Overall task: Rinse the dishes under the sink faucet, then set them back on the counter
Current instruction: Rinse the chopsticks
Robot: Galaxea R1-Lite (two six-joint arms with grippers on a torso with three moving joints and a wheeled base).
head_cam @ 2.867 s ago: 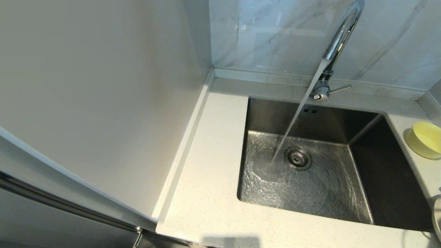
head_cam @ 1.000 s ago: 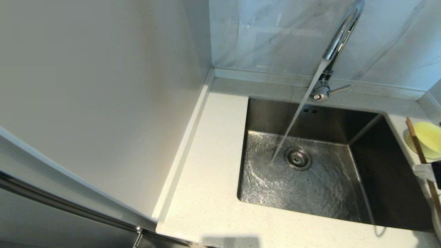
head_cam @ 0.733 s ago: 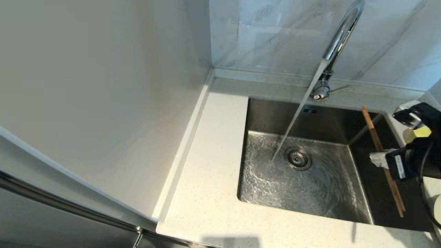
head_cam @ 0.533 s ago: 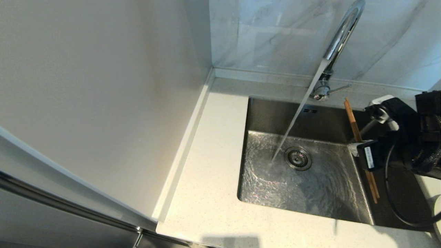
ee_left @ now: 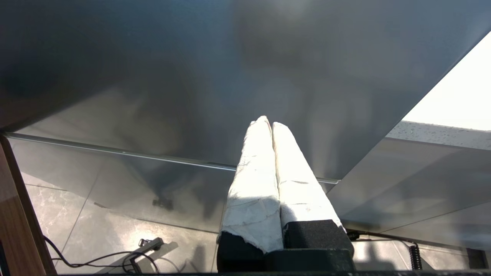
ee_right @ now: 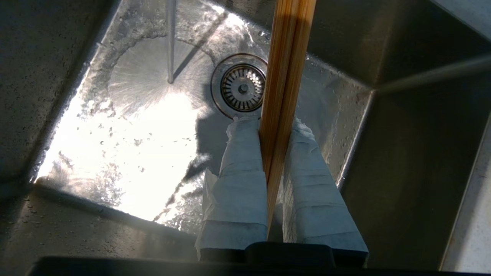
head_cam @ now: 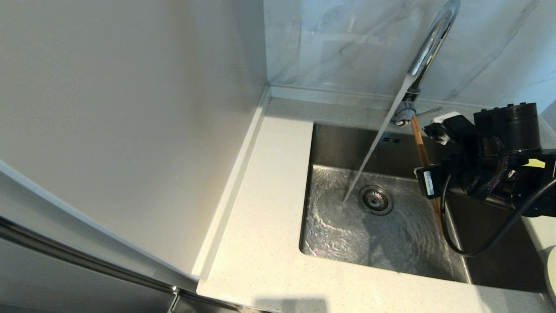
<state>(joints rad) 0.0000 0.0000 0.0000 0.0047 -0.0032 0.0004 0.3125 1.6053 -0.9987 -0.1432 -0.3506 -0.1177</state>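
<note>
My right gripper (head_cam: 430, 174) hangs over the steel sink (head_cam: 330, 143), shut on the pair of brown chopsticks (head_cam: 418, 139). They are pinched between its white-wrapped fingers (ee_right: 245, 168), with the chopsticks (ee_right: 287, 57) running out past the tips of the right gripper (ee_right: 274, 122). Water (head_cam: 373, 148) runs from the chrome faucet (head_cam: 430, 41) and lands left of the drain (ee_right: 243, 88); the chopsticks stay right of the stream, apart from it. Only a yellow sliver of the bowl (head_cam: 537, 163) shows behind the arm. The left gripper (ee_left: 268, 124) is shut and empty, parked low.
The speckled counter (head_cam: 269, 208) wraps the sink's left and front. A cream rim, probably the plate (head_cam: 552, 269), peeks in at the right edge. A tall pale panel (head_cam: 130, 108) stands on the left. The faucet's side lever (head_cam: 428, 112) sits just behind the chopsticks' far end.
The right arm came in from the right with the chopsticks and carried them left over the sink, close to the stream. It now covers most of the bowl.
</note>
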